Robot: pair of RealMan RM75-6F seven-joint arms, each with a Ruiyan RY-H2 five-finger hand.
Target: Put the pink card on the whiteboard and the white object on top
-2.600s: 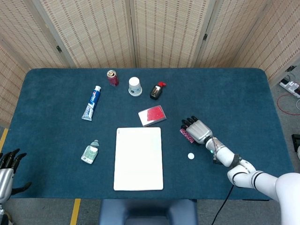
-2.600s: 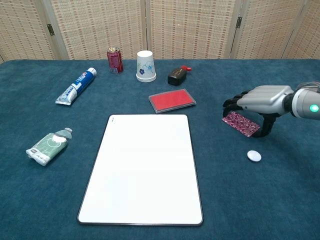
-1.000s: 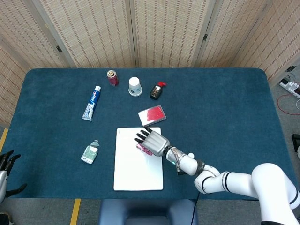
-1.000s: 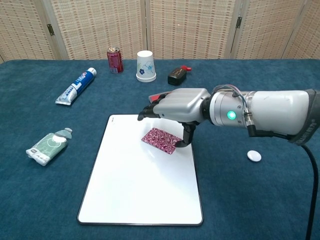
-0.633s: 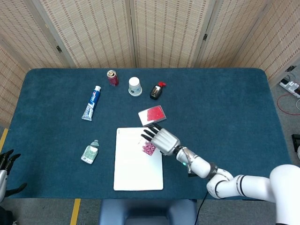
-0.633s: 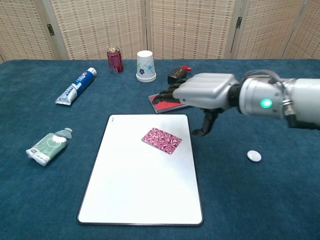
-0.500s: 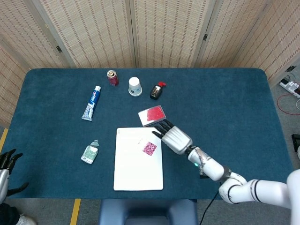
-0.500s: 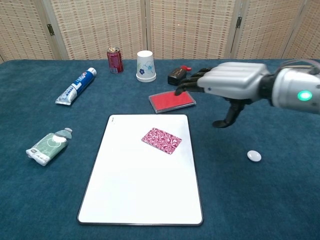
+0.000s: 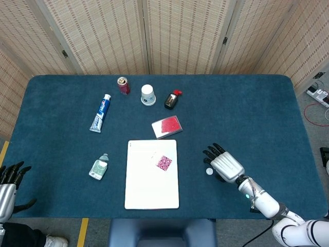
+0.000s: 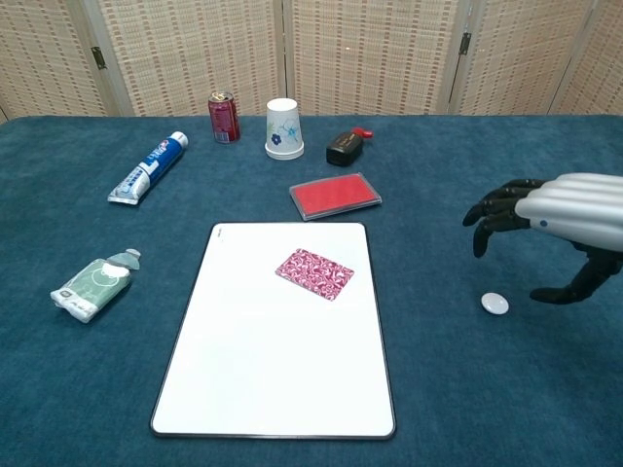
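Note:
The pink patterned card (image 9: pixel 164 162) (image 10: pixel 314 273) lies flat on the upper right part of the whiteboard (image 9: pixel 149 190) (image 10: pixel 263 360). The small round white object (image 9: pixel 208 171) (image 10: pixel 494 304) rests on the blue cloth to the right of the board. My right hand (image 9: pixel 223 164) (image 10: pixel 560 229) hovers just above and to the right of it, fingers spread and curved downward, holding nothing. My left hand (image 9: pixel 9 181) shows at the lower left edge of the head view, fingers apart and empty, far from the board.
Behind the board lie a red flat case (image 9: pixel 166 126) (image 10: pixel 335 196), a black bottle with a red cap (image 9: pixel 172 99), a paper cup (image 9: pixel 148 95), a red can (image 9: pixel 123 85) and a toothpaste tube (image 9: pixel 101 113). A green pouch (image 9: pixel 98 167) lies left of the board.
My right hand carried the pink card onto the whiteboard, let it go, then swung right and now hangs over the white object. The card stays on the board.

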